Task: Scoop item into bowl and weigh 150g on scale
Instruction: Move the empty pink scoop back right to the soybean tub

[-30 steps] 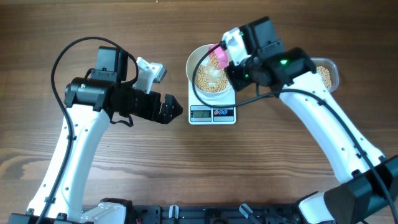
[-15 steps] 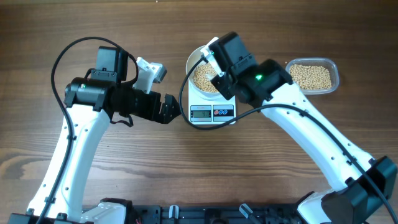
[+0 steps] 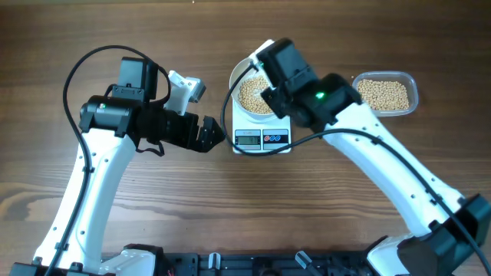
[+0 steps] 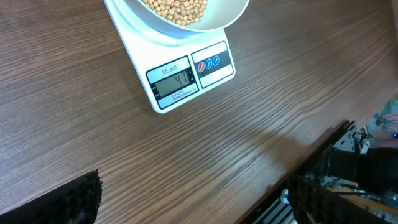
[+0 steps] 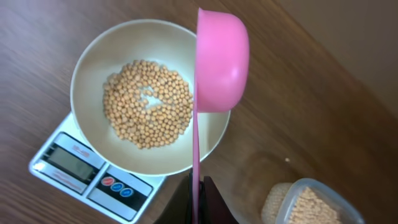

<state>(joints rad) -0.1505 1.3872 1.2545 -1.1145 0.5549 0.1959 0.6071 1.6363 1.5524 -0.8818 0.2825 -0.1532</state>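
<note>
The white bowl (image 5: 84, 81) sits on the white scale (image 5: 87, 168) and holds a layer of pale-tan beans (image 5: 147, 102). My right gripper (image 5: 198, 199) is shut on the thin handle of a pink scoop (image 5: 221, 59). The scoop is turned on its side over the bowl's right rim, its rounded back facing the camera. From overhead the right arm (image 3: 295, 77) covers much of the bowl (image 3: 244, 70), and the scoop is hidden. My left gripper (image 3: 215, 135) hangs open just left of the scale (image 3: 262, 139), with nothing between its fingers (image 4: 74, 199).
A clear plastic tub (image 3: 383, 93) full of the same beans stands to the right of the scale, also seen in the right wrist view as the tub (image 5: 305, 205). The table's front edge (image 4: 323, 149) runs near the arm bases.
The right arm has turned above the bowl, hiding the scoop from overhead. The left arm has not moved.
</note>
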